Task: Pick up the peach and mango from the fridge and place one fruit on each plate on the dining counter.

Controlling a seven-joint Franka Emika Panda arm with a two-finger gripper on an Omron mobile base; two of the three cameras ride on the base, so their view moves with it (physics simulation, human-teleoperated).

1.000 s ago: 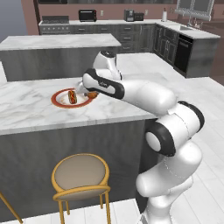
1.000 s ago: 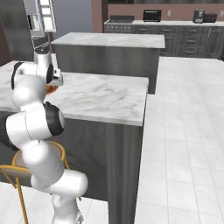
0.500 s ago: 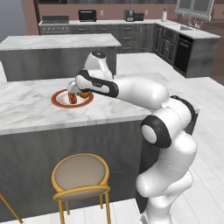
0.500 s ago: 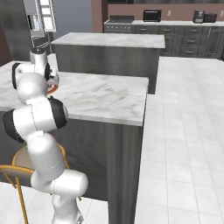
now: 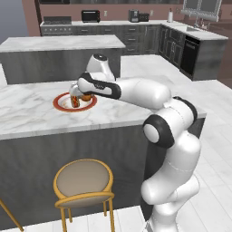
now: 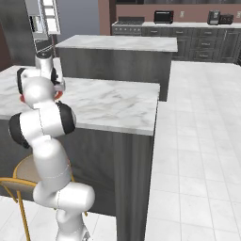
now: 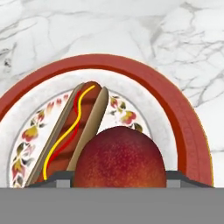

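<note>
Pincer (image 5: 78,94): poised low over the red-rimmed plate, at the end of the white arm reaching left across the bench; finger tips barely visible at either side of the peach in the hand view; gripping or just released, cannot tell.
Peach (image 7: 119,157): red-orange, round, directly between the finger tips, over the right part of the plate; resting on it or just above, cannot tell.
Plate (image 7: 183,118): white with broad red rim and floral ring, flat on the marble bench, left part of the slab in the left base view (image 5: 59,102).
Hot dog (image 7: 76,127): lying on the plate beside the peach, bun with yellow and red lines of sauce along it, touching or nearly touching the fruit.
Bench (image 5: 118,108): long white-grey marble top on dark base; gold-legged stool (image 5: 84,181) tucked in front at the near side.
Second bench (image 5: 63,43): marble island farther back, well apart.
Far wall: dark cabinets with a microwave (image 5: 90,16) on top.
</note>
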